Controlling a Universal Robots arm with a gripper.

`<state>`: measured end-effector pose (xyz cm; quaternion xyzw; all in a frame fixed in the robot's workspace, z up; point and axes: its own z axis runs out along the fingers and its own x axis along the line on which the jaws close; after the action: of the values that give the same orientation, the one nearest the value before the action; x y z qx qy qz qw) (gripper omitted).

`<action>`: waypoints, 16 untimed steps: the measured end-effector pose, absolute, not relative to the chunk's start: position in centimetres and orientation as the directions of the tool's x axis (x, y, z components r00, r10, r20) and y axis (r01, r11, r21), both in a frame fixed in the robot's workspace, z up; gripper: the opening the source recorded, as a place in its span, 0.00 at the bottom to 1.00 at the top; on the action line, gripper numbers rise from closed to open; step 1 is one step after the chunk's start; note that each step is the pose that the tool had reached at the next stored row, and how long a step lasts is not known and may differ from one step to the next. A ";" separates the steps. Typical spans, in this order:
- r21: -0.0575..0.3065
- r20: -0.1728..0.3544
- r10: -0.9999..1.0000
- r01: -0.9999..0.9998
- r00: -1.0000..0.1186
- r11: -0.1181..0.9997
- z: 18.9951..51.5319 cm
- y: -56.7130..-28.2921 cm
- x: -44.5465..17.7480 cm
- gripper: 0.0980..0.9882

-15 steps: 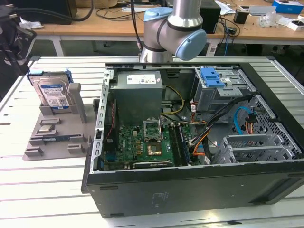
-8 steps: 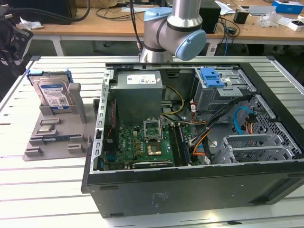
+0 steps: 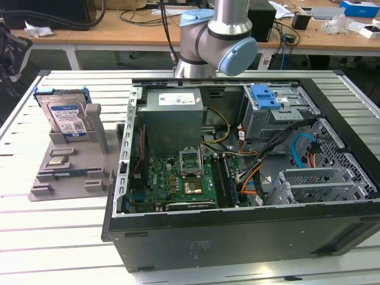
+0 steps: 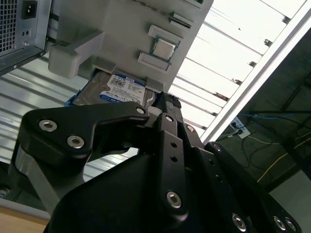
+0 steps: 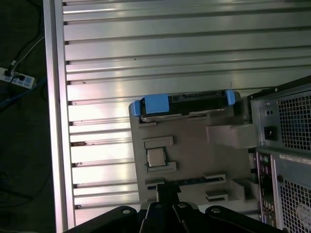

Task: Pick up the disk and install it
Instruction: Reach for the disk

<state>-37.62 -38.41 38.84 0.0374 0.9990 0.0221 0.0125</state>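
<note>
The fingers [image 5: 164,191], seemingly closed on nothing, hover over the grey holder [image 5: 194,145]; the disk [image 3: 66,116] stands on edge in that holder on the table [image 3: 47,237], beside the open computer case [image 3: 237,243], at the exterior view's left.

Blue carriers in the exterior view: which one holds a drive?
The disk standing upright in the grey holder at the exterior view's left, outside the case; the blue bracket inside it carries none.
</note>
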 end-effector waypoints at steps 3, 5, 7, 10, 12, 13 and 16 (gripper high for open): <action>0.045 -0.023 0.075 0.074 -0.997 0.996 38.8 -38.2 -37.9 0.01; 0.045 -0.023 0.075 0.074 -0.997 0.996 38.8 -38.1 -38.1 0.01; 0.045 -0.023 0.075 0.074 -0.997 0.996 38.8 -37.7 -38.3 0.01; 0.045 -0.023 0.075 0.074 -0.997 0.996 38.8 -37.4 -38.5 0.01; 0.045 -0.023 0.075 0.074 -0.997 0.996 38.8 -37.2 -38.7 0.01; 0.045 -0.023 0.075 0.074 -0.997 0.996 38.8 -37.1 -38.8 0.01; 0.043 -0.024 0.075 0.074 -0.997 0.996 38.5 -36.5 -39.2 0.01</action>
<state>-39.22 -36.54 38.50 0.0374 0.9990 0.0213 0.0126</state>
